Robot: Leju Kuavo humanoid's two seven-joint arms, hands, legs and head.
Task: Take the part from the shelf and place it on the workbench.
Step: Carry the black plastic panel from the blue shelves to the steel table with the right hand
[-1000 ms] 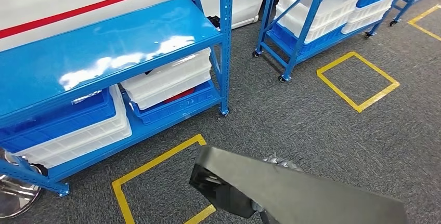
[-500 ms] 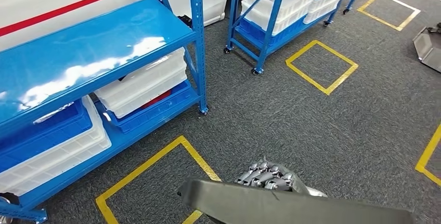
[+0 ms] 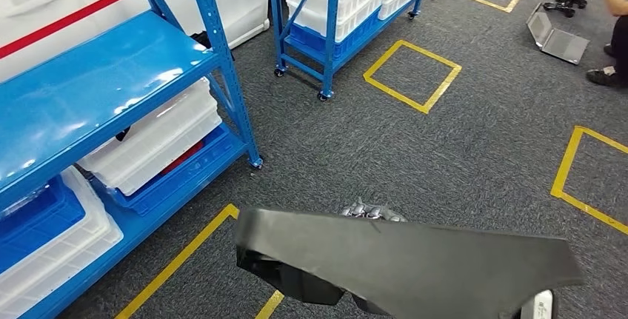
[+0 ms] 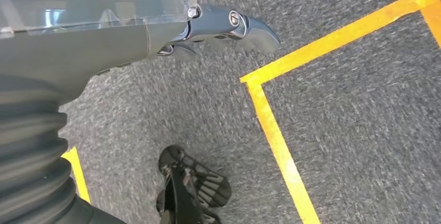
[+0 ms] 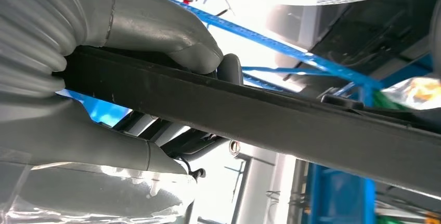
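Right hand (image 5: 156,104) grips the unmarked black part (image 3: 400,263).

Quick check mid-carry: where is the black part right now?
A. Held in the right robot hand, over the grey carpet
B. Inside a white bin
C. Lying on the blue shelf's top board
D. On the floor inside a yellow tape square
A: the right wrist view shows the right robot hand gripping the black part, which the head view shows in front of the robot, above the carpet.
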